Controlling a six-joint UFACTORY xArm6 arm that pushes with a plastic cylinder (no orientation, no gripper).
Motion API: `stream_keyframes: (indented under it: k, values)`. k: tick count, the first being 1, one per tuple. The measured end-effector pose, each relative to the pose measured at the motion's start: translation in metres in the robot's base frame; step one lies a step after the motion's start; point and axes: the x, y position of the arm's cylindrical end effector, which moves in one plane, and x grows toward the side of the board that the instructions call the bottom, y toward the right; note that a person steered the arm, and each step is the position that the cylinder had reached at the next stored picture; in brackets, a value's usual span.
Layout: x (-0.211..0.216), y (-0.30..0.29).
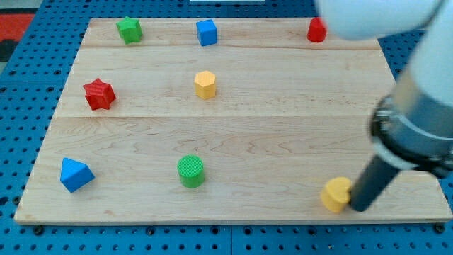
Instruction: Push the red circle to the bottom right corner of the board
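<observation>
The red circle [316,30] sits near the view's top right of the wooden board [283,127], partly hidden by the white arm. My tip [359,207] is at the view's bottom right, touching the right side of a yellow block [336,195], far below the red circle.
A green star-like block [129,30] and a blue cube [206,32] sit along the top edge. A red star [99,94] is at the left, a yellow hexagon [204,84] in the upper middle, a blue triangle [75,174] at the bottom left, a green cylinder [190,171] at the bottom middle.
</observation>
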Motion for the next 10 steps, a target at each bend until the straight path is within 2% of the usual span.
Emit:
stream_keyframes:
  k: [1, 2, 3, 4, 5, 6, 7, 10]
  values:
    - [-0.020, -0.067]
    - [-0.064, -0.122]
    - [-0.103, -0.167]
    - [-0.113, -0.186]
    - [-0.125, -0.139]
    - [-0.164, -0.072]
    - [-0.204, -0.065]
    - [-0.254, -0.065]
